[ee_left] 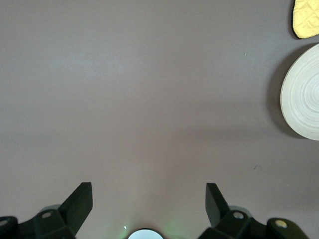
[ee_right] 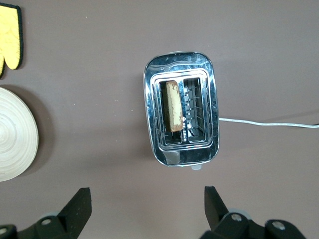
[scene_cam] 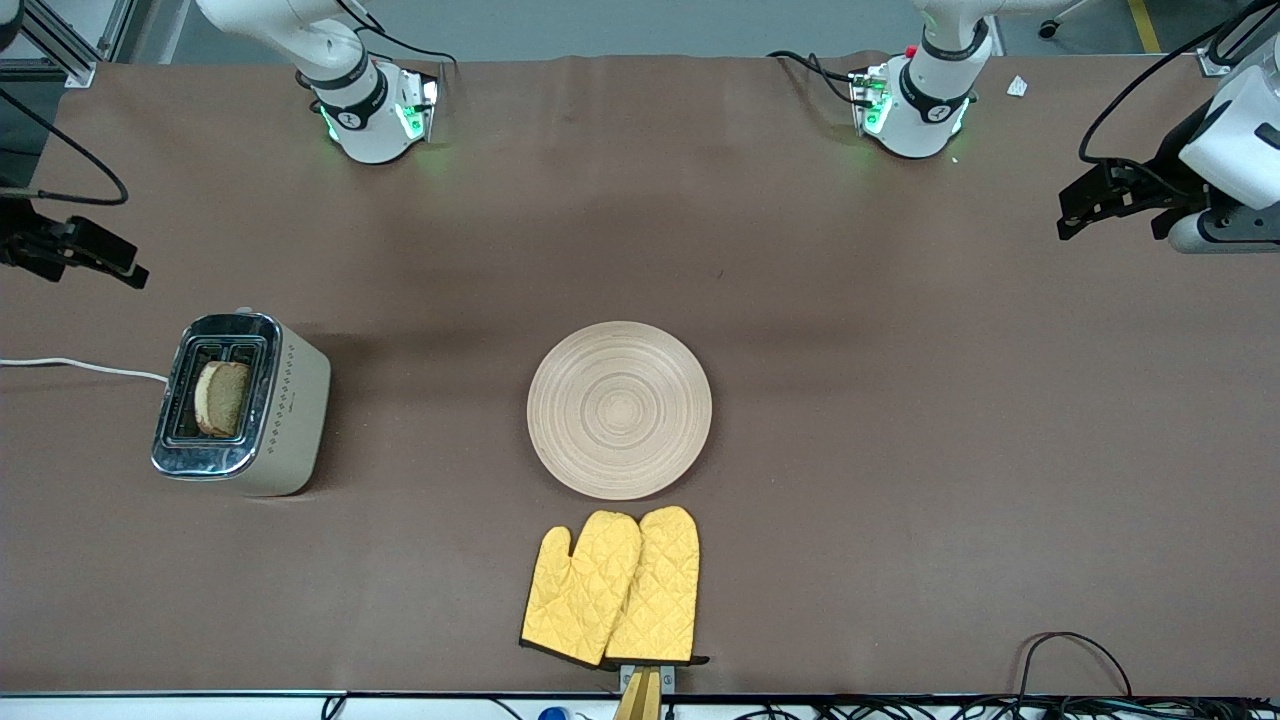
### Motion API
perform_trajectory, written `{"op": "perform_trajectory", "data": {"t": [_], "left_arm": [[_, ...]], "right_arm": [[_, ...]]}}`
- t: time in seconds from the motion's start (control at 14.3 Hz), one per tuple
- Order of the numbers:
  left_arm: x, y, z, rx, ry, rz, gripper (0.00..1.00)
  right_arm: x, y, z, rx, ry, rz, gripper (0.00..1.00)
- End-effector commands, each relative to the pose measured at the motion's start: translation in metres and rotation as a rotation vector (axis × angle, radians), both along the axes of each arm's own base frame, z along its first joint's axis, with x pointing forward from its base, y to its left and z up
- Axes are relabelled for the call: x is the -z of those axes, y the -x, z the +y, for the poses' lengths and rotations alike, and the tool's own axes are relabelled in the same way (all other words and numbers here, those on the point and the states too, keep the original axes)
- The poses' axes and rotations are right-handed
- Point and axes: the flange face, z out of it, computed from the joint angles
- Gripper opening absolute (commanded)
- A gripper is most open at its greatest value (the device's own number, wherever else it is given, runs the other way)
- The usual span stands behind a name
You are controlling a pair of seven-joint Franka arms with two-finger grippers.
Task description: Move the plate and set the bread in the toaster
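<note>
The round pale plate [scene_cam: 620,410] lies flat at the table's middle; its edge shows in the left wrist view [ee_left: 303,94] and the right wrist view [ee_right: 15,135]. The cream toaster [scene_cam: 285,415] stands toward the right arm's end. The bread [scene_cam: 222,398] stands upright in one slot and sticks out of the top. The right wrist view shows the toaster [ee_right: 181,149] and the bread [ee_right: 173,106] from above. My right gripper [scene_cam: 110,258] [ee_right: 147,201] is open and empty, up over the table beside the toaster. My left gripper [scene_cam: 1085,205] [ee_left: 148,199] is open and empty over bare table at the left arm's end.
Two yellow oven mitts [scene_cam: 612,588] lie nearer to the front camera than the plate, by the table's edge. The toaster's white cord [scene_cam: 80,366] runs off the right arm's end. Cables lie along the front edge.
</note>
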Motion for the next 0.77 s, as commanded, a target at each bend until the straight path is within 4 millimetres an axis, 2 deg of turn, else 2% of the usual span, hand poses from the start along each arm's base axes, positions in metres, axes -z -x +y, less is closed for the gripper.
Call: {"op": "perform_trajectory", "data": {"t": [0.0,0.07,0.14,0.56,0.7], "left_arm": [[-0.01,0.005,0.003,0.023,-0.01,-0.006,1.0],[-0.011,0.005,0.002,0.024,-0.01,-0.008,1.0],[-0.011,0.005,0.002,0.026,-0.01,-0.008,1.0],[-0.011,0.006,0.002,0.029,-0.01,-0.003,1.0],[-0.011,0.006,0.002,0.029,-0.01,-0.005,1.0]], "right_arm": [[-0.007,0.009,-0.007,0.002,-0.025,0.006,1.0],[-0.02,0.008,-0.012,0.009,-0.02,-0.019,1.0],[-0.023,0.007,-0.01,0.007,-0.017,-0.025,1.0],[-0.033,0.011,0.008,-0.019,-0.01,-0.003,1.0],[-0.038,0.011,0.008,-0.021,0.002,-0.015,1.0]]}}
